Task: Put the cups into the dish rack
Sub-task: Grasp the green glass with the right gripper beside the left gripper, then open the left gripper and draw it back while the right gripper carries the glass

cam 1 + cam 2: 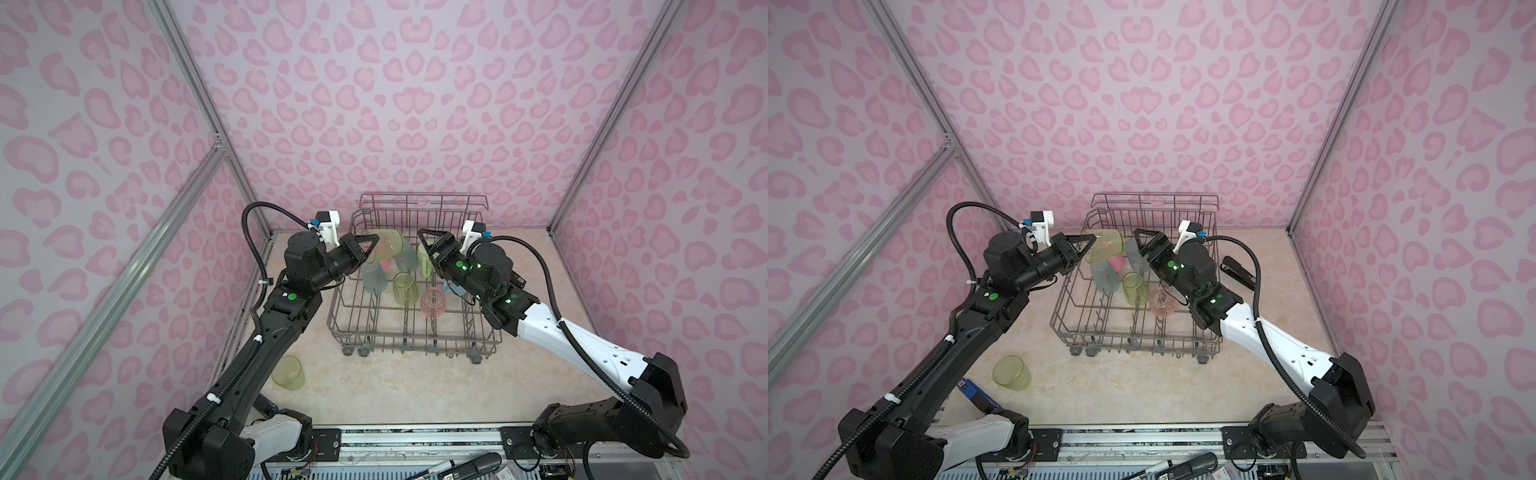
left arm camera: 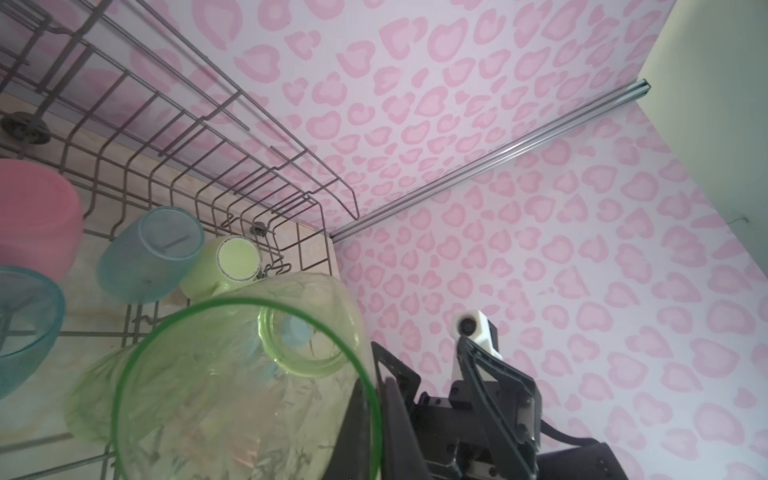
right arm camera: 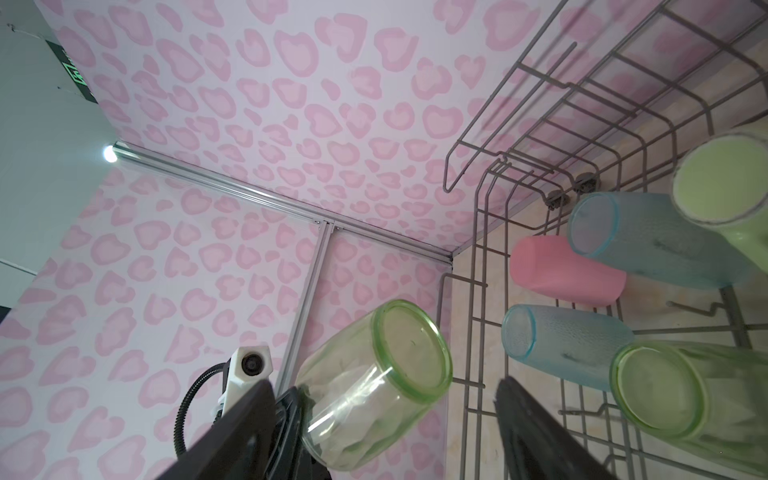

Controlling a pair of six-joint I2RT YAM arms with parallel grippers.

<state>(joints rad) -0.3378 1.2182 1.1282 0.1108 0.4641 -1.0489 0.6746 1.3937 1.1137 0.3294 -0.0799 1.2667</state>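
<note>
Walls (image 1: 415,104): pale lilac w/ pink leopard-type blotches. Tabletop (image 1: 395,386): cream, marbled. Dish rack (image 1: 415,338): grey wire. Cups: clear-green tumbler (image 1: 390,246); frosted teal tumbler (image 1: 374,278); 2nd teal tumbler (image 1: 406,255); pink cup (image 1: 385,264), opaque; lt-green mug (image 1: 424,259); yellow-green tumbler (image 1: 404,289); salmon tumbler (image 1: 434,301), see-thru; yellow-green cup (image 1: 289,372) on tabletop. Stapler (image 1: 1237,271): black

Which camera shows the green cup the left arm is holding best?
The right wrist view: the green cup shows nearly whole, base and wall. The left wrist view looks into its cropped mouth; in both top views it is small, over the dish rack.
</note>
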